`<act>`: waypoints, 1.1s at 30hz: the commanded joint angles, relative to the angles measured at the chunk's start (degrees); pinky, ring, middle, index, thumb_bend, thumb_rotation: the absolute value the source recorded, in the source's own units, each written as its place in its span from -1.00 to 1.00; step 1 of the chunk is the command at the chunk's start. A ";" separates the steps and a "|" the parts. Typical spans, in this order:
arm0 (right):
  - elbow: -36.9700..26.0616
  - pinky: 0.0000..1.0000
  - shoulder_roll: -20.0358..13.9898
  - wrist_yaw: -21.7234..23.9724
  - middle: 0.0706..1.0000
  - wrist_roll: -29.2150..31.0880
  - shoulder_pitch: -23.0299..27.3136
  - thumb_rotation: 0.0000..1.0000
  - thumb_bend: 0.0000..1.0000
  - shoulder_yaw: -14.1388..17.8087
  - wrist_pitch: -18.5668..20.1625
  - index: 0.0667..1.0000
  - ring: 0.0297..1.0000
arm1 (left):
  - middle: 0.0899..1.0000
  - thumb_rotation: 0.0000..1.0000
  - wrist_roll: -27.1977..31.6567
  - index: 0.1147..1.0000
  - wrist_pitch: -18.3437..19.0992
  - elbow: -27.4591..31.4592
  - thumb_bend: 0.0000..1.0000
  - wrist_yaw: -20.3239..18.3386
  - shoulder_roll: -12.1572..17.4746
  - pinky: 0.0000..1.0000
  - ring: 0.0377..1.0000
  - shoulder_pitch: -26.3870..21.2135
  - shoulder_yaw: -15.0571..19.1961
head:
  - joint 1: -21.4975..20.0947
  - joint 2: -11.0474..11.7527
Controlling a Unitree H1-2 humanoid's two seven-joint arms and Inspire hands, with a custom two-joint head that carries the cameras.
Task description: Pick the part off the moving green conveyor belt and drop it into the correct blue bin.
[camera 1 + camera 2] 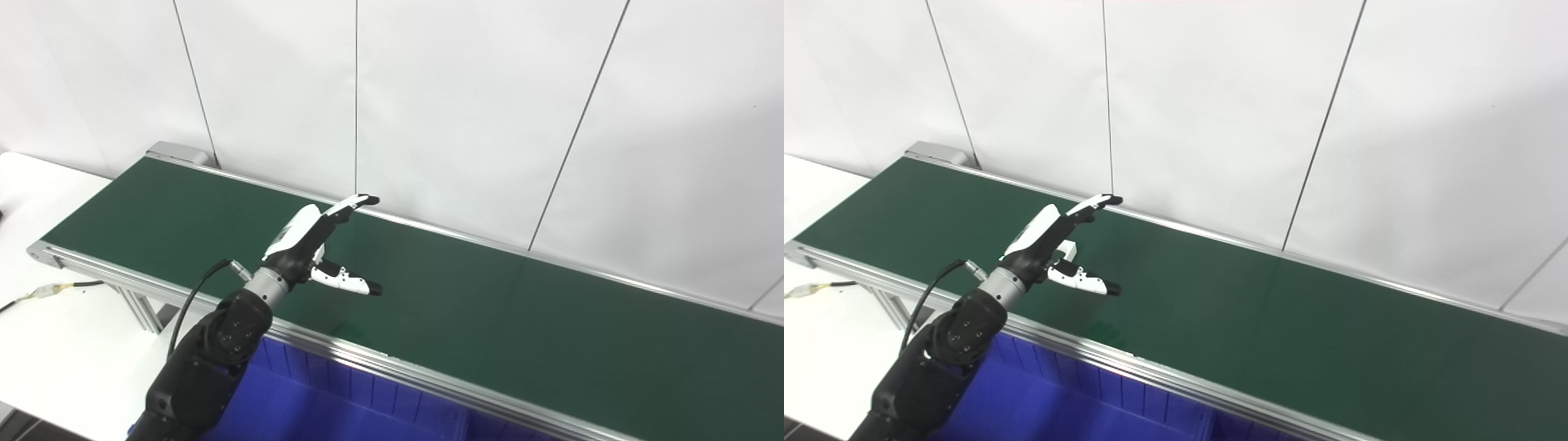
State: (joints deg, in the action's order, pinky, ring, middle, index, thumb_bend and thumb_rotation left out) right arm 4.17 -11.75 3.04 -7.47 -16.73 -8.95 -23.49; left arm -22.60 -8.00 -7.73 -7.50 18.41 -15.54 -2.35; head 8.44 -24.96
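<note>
Green conveyor belt (490, 306) is seen running from the upper left of the frame to the lower right, framed by silver rails. The left robot hand (312, 242) is held above the belt in the left-centre of the frame, its arm rising from the lower left edge. The robot hand is spread wide: the fingers (352, 203) are stretched toward the far rail, the thumb (349, 282) is pointed to the right, and nothing is held between them. A white part lies on the belt beneath the robot hand, mostly hidden by it. A small white piece (1067, 248) is glimpsed in the right eye view just beside the palm, and it belongs to this part, not to the robot hand. The blue bin (343, 404) is seen at the bottom of the frame, below the near rail and just right of the forearm. A white bench (55, 343) is shown at the lower left, with a cable (49, 291) lying on it.
</note>
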 commanded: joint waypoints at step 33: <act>-0.97 0.31 0.42 -0.96 0.60 0.16 0.28 -0.39 1.00 -0.51 -3.39 0.58 0.52 | 1.00 -1.00 -7.99 0.87 11.27 -12.99 0.61 -0.37 4.50 0.95 1.00 -11.73 -8.51 | -0.78 0.19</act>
State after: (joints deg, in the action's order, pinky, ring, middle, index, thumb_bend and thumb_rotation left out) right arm 5.14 -11.59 2.93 -7.52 -16.35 -9.63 -23.50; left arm -29.40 3.15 -21.14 -8.79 21.86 -24.42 -10.52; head 7.65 -24.70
